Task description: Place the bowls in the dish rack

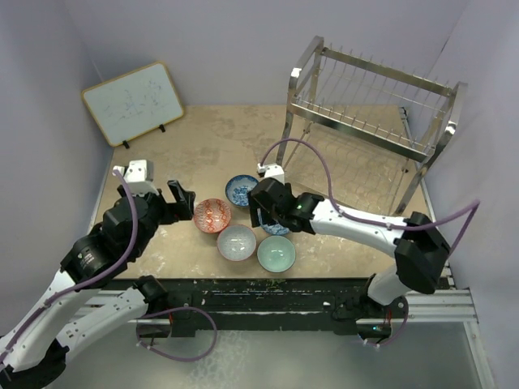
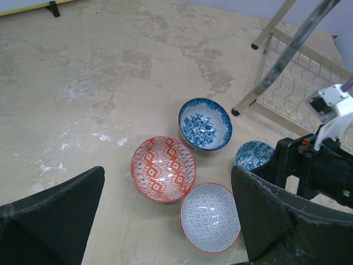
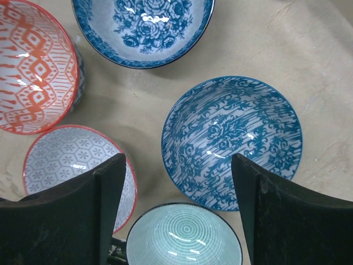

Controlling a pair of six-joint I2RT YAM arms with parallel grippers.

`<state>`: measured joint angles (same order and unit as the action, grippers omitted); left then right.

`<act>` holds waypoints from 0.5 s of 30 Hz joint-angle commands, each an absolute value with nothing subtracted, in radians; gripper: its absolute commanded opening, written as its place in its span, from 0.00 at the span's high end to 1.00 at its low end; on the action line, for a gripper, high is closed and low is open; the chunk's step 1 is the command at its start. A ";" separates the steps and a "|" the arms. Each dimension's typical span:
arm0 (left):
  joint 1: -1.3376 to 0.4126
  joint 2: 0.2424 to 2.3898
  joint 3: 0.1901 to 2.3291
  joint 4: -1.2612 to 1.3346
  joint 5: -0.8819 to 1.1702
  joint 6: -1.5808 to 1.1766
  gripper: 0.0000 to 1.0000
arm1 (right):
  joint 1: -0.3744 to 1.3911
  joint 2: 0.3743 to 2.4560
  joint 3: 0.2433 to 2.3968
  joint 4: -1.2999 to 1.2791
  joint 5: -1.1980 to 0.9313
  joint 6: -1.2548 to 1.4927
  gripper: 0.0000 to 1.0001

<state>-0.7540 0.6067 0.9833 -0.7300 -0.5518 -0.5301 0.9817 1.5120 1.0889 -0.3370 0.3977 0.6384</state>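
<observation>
Five bowls cluster on the table's near middle. The red-orange bowl [image 1: 212,215], a blue floral bowl [image 1: 242,190], the grey-white bowl [image 1: 237,242] and the mint green bowl [image 1: 276,254] all sit upright. The second blue patterned bowl [image 3: 231,141] lies directly under my right gripper [image 1: 264,214], which hovers above it, open and empty, also seen from its wrist [image 3: 179,212]. My left gripper [image 1: 180,197] is open and empty just left of the red-orange bowl [image 2: 163,168]. The silver dish rack [image 1: 369,105] stands at the far right with no bowls in it.
A framed whiteboard [image 1: 134,101] leans at the far left. The rack's legs [image 2: 259,88] stand just beyond the blue floral bowl [image 2: 205,123]. The right arm's wrist [image 2: 322,165] sits close to the right of the left gripper's view.
</observation>
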 commanded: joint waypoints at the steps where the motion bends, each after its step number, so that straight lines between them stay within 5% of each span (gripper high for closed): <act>1: -0.758 0.597 0.978 -0.729 -0.534 -0.529 0.01 | 0.984 1.573 1.154 -0.293 0.379 0.653 0.22; 15: -0.758 0.558 0.958 -0.740 -0.515 -0.534 0.01 | 0.984 1.727 1.219 -0.333 0.446 0.708 0.40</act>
